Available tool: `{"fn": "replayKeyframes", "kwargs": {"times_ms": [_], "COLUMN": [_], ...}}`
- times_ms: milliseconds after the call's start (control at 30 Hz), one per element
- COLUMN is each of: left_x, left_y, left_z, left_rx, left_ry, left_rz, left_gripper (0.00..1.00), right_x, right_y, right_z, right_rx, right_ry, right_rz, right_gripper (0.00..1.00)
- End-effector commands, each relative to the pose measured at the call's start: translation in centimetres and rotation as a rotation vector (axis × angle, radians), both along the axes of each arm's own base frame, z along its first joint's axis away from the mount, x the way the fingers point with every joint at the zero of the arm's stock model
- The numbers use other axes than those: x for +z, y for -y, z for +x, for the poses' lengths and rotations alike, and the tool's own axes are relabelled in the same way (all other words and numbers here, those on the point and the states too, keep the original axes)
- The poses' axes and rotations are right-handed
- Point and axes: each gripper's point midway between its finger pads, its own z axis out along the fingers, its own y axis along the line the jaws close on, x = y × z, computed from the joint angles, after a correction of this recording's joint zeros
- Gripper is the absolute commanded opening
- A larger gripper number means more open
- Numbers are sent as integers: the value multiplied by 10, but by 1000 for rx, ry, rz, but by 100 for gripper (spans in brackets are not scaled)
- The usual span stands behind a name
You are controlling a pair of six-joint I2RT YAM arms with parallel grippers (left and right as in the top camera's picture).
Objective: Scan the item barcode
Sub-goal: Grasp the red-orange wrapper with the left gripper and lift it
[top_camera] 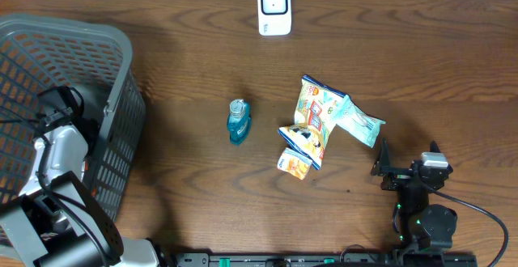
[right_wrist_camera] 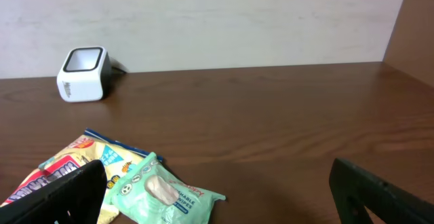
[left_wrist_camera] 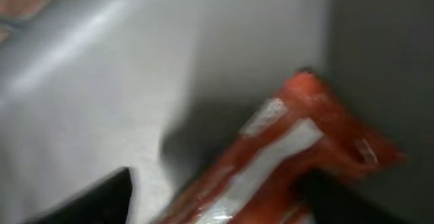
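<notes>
Scanning device (top_camera: pixel 274 8): a white unit with a dark window is placed at the far edge of the tabletop (top_camera: pixel 186 48), upright and well apart from all the goods.
Basket (top_camera: pixel 123 97): a grey basket with grid walls is seen at the left end of the tabletop; the left arm is reached down into it.
Orange-red packet (left_wrist_camera: pixel 285 163): it is shown very near in the left wrist view, strongly blurred, against a plain grey surface. It cannot be found in the overhead view.
Left end effector (left_wrist_camera: pixel 203 198): one dark finger (left_wrist_camera: pixel 102 197) is seen at the lower left, beside the packet. The packet is not grasped.
Right end effector (right_wrist_camera: pixel 218 163): it is held wide apart and nothing is grasped; it is kept raised at the near right of the tabletop, just beside the wipes pack.
Wipes pack (top_camera: pixel 358 123): a pale green pack is laid touching the right side of the snack bag.
Snack bag (top_camera: pixel 316 105): a colourful bag is laid flat in the middle, with one smaller packet (top_camera: pixel 301 141) overlapped at its near end.
Blue bottle (top_camera: pixel 238 121): it is placed alone, to the left of the bags and apart from them.
</notes>
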Motion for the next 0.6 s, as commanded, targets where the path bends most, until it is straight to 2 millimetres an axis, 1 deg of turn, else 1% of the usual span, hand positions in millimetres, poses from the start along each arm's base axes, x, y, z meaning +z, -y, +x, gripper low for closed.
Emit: {"fn": "replayKeyframes", "kwargs": {"times_ms": [0, 33, 67, 100, 133, 167, 233, 300, 367, 467, 567], "left_x": [-18, -18, -18, -19, -19, -19, -18, -10, 4, 37, 71], "left_y": [17, 18, 19, 19, 20, 20, 19, 15, 9, -1, -9], "left_z": [-14, -15, -16, -17, -18, -18, -17, -10, 0, 20, 34], "left_rx": [-47, -47, -46, -46, -46, -46, -46, -46, -47, -49, -51], "left_ry": [-58, -64, -69, -73, -77, -77, -73, -51, -12, 79, 165], "left_rz": [-83, -87, -89, -92, -94, -94, -92, -75, -52, -1, 49], "left_gripper": [31, 26, 25, 21, 13, 8, 8, 7, 7, 7, 7], "right_x": [-1, 0, -1, 0, -1, -1, -1, -1, -1, -1, 0], "right_y": [0, 0, 0, 0, 0, 0, 0, 0, 0, 0, 0], "right_z": [0, 0, 0, 0, 0, 0, 0, 0, 0, 0, 0], "right_rx": [-1, -1, -1, -1, -1, -1, -1, -1, -1, -1, -1], "right_ry": [0, 0, 0, 0, 0, 0, 0, 0, 0, 0, 0], "right_rz": [6, 6, 6, 6, 6, 6, 6, 6, 6, 6, 6], "right_gripper": [99, 99, 99, 99, 99, 99, 99, 99, 99, 99, 99]}}
